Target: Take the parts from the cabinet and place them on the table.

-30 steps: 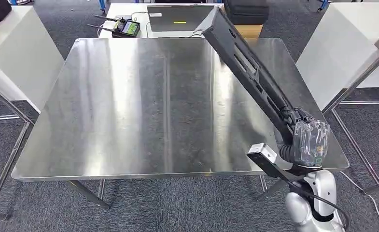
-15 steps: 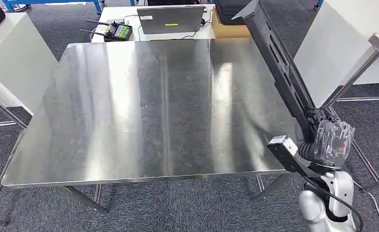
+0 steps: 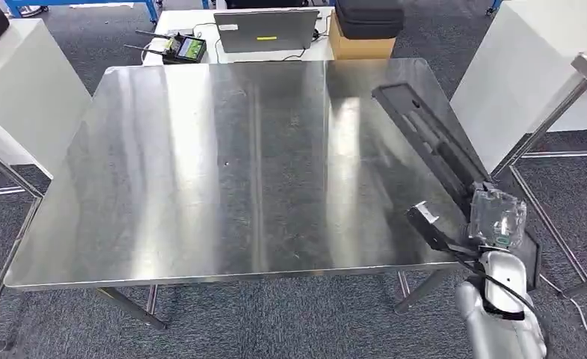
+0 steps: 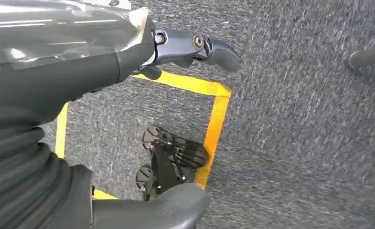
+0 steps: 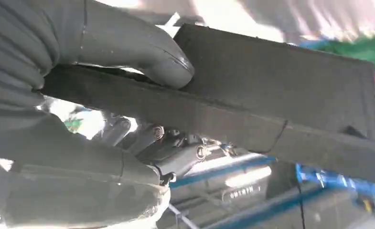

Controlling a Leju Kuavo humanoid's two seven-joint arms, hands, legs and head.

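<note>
Part lies tilted over table, gripped by right hand.

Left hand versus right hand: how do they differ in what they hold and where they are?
The right hand grips the long black part, its thumb pressed on it; the left hand holds nothing. The right hand is at the steel table's near right corner; the left hand hangs over grey carpet with yellow tape. Both wear grey covers.

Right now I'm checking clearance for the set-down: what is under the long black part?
The steel table lies bare beneath the part. Its near end, held by the right hand, overhangs the table's right edge. I cannot tell whether it touches the table.
</note>
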